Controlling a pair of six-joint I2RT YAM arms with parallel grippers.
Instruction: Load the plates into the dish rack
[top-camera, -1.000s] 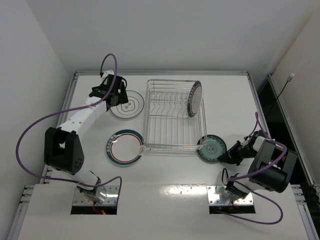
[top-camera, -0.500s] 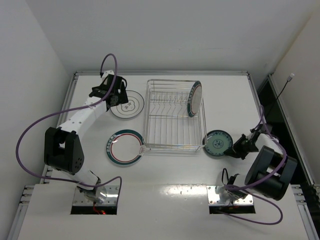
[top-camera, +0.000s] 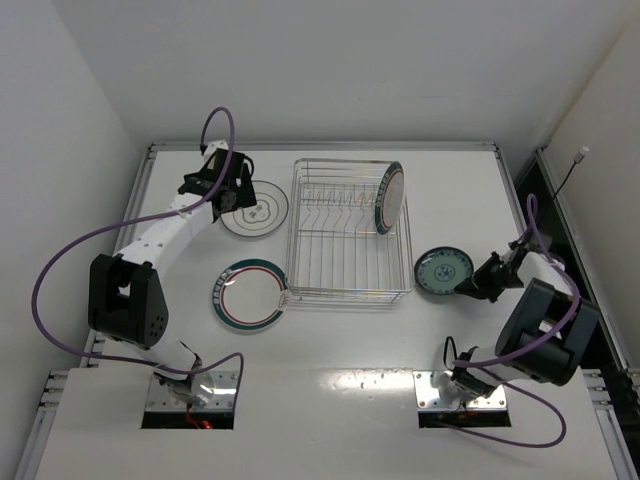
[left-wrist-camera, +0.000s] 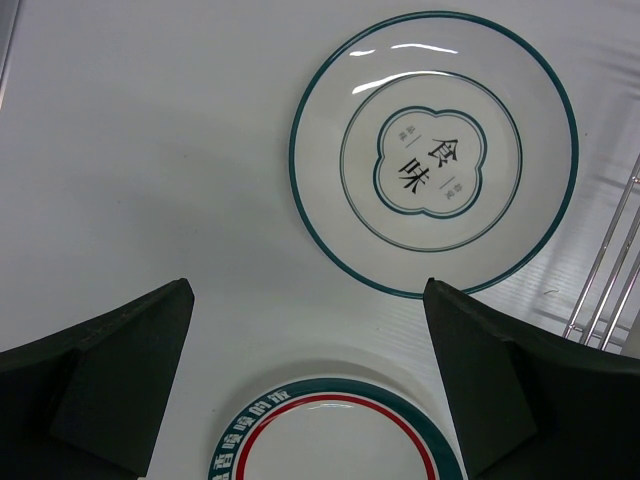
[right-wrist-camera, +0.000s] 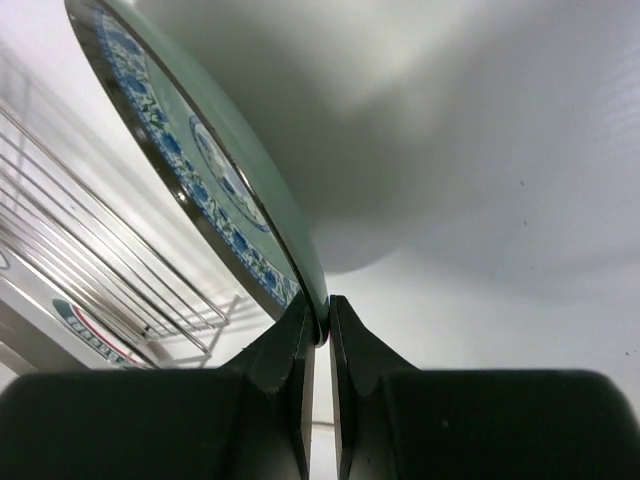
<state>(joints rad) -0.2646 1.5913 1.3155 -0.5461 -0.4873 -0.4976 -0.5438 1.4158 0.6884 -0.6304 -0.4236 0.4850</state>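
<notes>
The small teal-blue patterned plate (top-camera: 444, 272) hangs tilted right of the dish rack (top-camera: 297, 230). My right gripper (top-camera: 472, 288) is shut on its near rim. In the right wrist view the fingers (right-wrist-camera: 290, 350) pinch the plate's edge (right-wrist-camera: 215, 165), with rack wires (right-wrist-camera: 90, 250) behind. A teal-rimmed plate (top-camera: 388, 197) stands upright at the rack's right end. The white plate with the dark centre motif (top-camera: 256, 211) lies left of the rack, and the green-rimmed, red-ringed plate (top-camera: 249, 294) lies nearer. My left gripper (top-camera: 233, 187) is open and empty above the motif plate (left-wrist-camera: 432, 150); the green-rimmed plate (left-wrist-camera: 330, 440) shows between its fingers.
The rack's upright tines (top-camera: 340, 215) fill its middle. A wire of the rack (left-wrist-camera: 610, 270) shows at the right edge of the left wrist view. The table's raised rim (top-camera: 320, 146) runs along the back, and white walls close both sides.
My right gripper has carried the small teal-blue plate rightward and back, away from the rack's front right corner. The left arm has not moved.
</notes>
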